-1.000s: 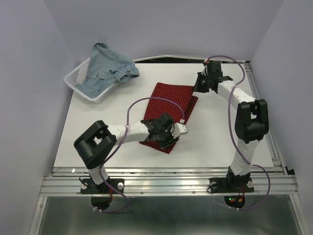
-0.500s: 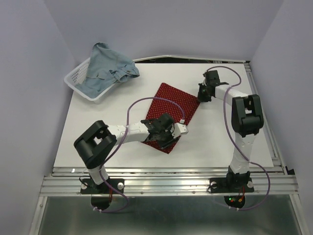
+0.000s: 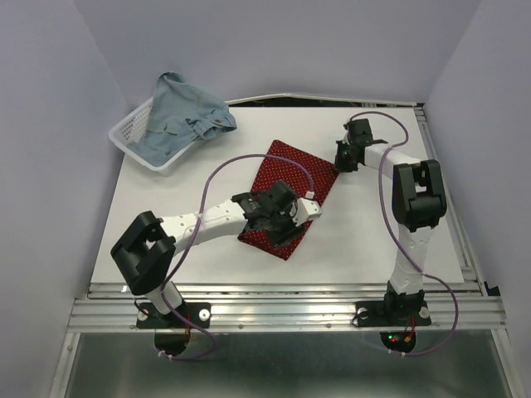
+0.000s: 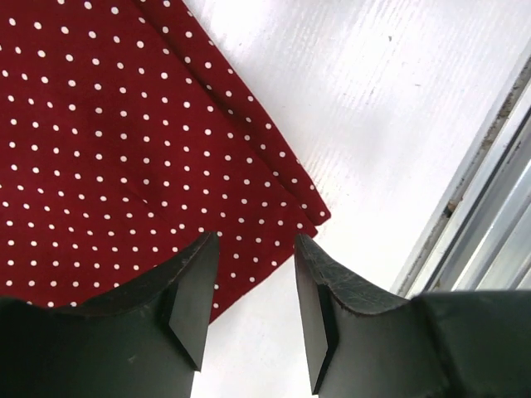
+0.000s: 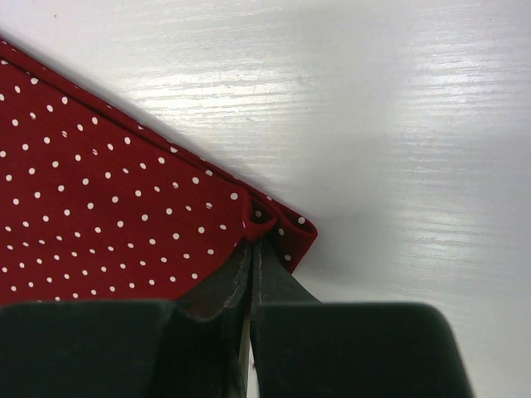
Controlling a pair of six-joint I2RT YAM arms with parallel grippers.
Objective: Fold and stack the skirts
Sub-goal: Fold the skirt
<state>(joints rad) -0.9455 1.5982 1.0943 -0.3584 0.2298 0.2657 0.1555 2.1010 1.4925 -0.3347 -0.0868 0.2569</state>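
— As your two arms reach out over the worktop (image 3: 365,240), what does each claw have?

— My right claw (image 5: 251,249) is pinched tight on the dark red skirt (image 3: 286,176). It grips the corner at that skirt's 2 o'clock. In the right wrist view the hem bunches into a small fold just ahead of the closed tips. My left claw (image 4: 253,245) stands about half parted, and nothing sits between its pads (image 4: 191,307). It hangs over the same skirt's 5 o'clock end, close to the corner seen in the left wrist view. Whether the pads touch the cloth there, I cannot tell.

— Where does that skirt lie?

— It lies flat in the middle of the worktop as a slanted rectangle. Its long side runs from about 1 o'clock to 7 o'clock. Doubled layers show along its edge near my left claw.

— And the other one?

— The light blue denim skirt (image 3: 182,116) is out at 10 o'clock. It is crumpled into the white mesh basket (image 3: 124,137) and spills over the rim. The basket sits at the far left corner of the worktop, well apart from both claws.
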